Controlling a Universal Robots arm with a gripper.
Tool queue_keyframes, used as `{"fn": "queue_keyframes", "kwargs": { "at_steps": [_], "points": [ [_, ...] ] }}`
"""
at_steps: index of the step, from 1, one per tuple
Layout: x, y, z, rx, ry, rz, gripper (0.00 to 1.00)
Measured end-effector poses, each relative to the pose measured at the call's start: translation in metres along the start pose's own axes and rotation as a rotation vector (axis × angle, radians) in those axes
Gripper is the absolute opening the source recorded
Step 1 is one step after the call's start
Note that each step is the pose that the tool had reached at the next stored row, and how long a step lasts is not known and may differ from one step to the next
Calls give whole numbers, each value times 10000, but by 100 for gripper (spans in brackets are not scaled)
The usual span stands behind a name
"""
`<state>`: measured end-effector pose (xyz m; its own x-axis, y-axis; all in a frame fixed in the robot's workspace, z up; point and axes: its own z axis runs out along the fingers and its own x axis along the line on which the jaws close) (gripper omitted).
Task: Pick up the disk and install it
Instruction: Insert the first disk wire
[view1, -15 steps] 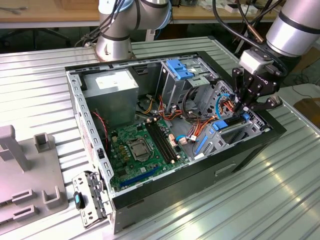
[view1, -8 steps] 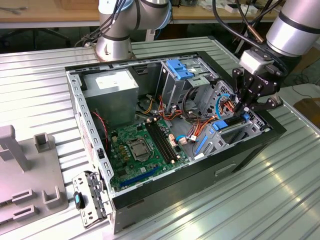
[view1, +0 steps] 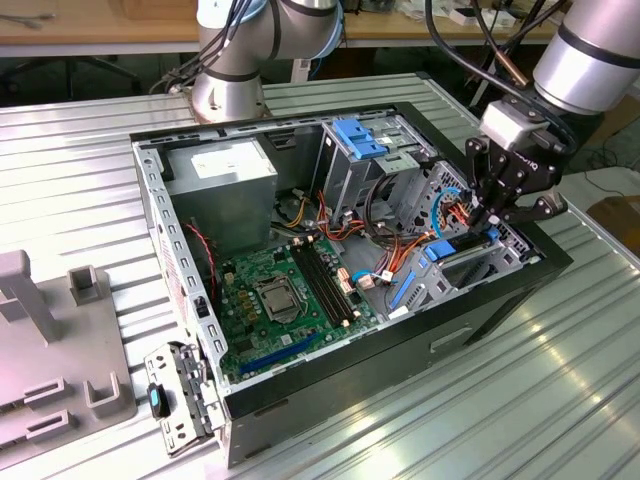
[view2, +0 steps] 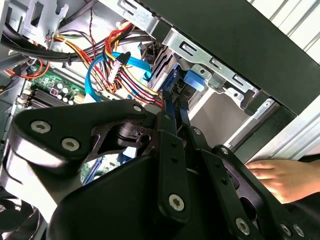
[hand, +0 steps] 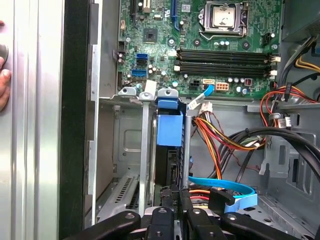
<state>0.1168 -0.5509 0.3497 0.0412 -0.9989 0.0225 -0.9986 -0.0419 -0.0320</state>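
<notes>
The disk (hand: 169, 131) stands edge-on, a dark slab with a bright blue carrier end, partway down a slot between two grey metal rails of the drive bay (hand: 145, 150). My gripper (hand: 175, 197) is shut on its near edge, black fingers (hand: 159, 215) pressed to either side. In the second wrist view the thin blue-edged disk (view2: 171, 95) runs out from between the closed fingers (view2: 167, 150) toward the bay. In the exterior view my gripper (view1: 493, 215) hangs over the drive bay (view1: 490, 268) at the open computer case's corner on the exterior view's right.
Orange, yellow and blue cables (hand: 220, 145) crowd beside the bay. Inside the case lie the motherboard (view1: 290, 295), a grey power supply (view1: 220, 180) and a fixed blue bracket (view1: 360, 135). A person's hand (view2: 280, 180) rests by the case's outer wall. Another arm's base (view1: 230, 70) stands behind.
</notes>
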Motion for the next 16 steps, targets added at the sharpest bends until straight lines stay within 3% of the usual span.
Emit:
{"fn": "queue_keyframes", "kwargs": {
  "at_steps": [16],
  "points": [
    [27, 0, 31, -1, -1, 51, 17]
  ]
}}
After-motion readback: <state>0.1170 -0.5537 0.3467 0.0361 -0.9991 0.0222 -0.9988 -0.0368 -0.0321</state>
